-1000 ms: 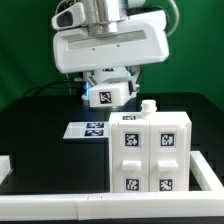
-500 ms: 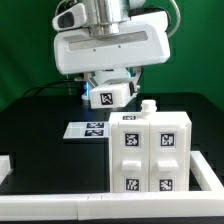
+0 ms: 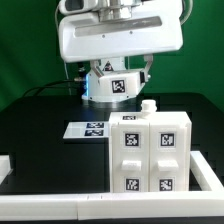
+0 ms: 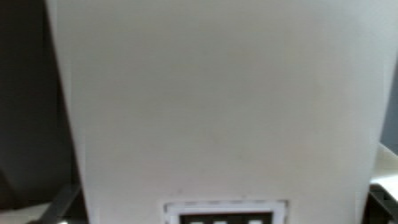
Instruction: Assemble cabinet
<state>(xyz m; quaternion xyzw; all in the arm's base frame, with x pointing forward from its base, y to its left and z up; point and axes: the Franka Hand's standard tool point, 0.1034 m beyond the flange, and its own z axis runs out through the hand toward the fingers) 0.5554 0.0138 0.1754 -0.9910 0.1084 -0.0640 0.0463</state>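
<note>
Slightly above the cabinet (image 3: 150,150) top edge, the gripper (image 3: 113,94), openness indiscernible, thin gap between, black table (image 3: 40,125) alongside.

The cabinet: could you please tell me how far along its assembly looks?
Done: the cabinet stands upright as one block, four tags facing forward. In hand: a white tagged part hangs aloft under the gripper, filling the wrist view. Left: bringing that part down and fitting it onto the cabinet.
</note>
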